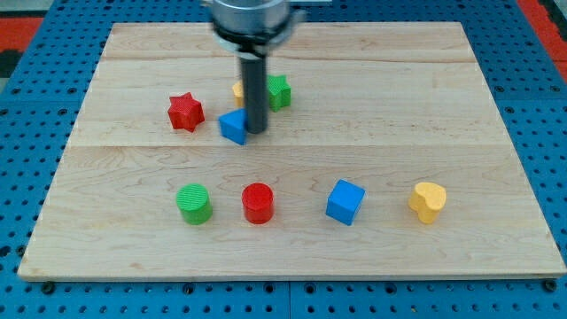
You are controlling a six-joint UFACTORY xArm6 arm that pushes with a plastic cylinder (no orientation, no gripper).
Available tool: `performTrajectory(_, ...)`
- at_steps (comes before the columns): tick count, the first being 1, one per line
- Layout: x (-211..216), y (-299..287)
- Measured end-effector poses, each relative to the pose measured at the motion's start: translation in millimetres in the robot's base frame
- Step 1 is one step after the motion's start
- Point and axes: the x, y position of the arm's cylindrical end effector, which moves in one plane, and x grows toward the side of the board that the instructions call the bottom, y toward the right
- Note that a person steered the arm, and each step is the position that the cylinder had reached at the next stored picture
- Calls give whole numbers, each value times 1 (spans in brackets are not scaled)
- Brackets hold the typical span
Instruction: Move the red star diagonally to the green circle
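The red star (185, 112) lies on the wooden board at the upper left of the middle. The green circle (193, 204) stands below it, near the view's bottom left. My tip (256, 131) rests on the board right of the red star, touching the right side of a small blue block (233, 127). The rod hides part of a yellow block (238, 89) and stands just left of a green star (279, 91).
A red circle (258, 203), a blue cube (345, 202) and a yellow heart (428, 201) stand in a row right of the green circle. The wooden board (443, 106) lies on a blue perforated table (27, 177).
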Motion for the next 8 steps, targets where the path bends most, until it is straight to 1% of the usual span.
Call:
performTrajectory(1, -35, -12)
performTrajectory(2, -32, -54)
performTrajectory(3, -22, -69)
performTrajectory(4, -24, -69)
performTrajectory(5, -24, -108)
performTrajectory(6, -4, -112)
performTrajectory(7, 21, -143)
performTrajectory(8, 36, -149)
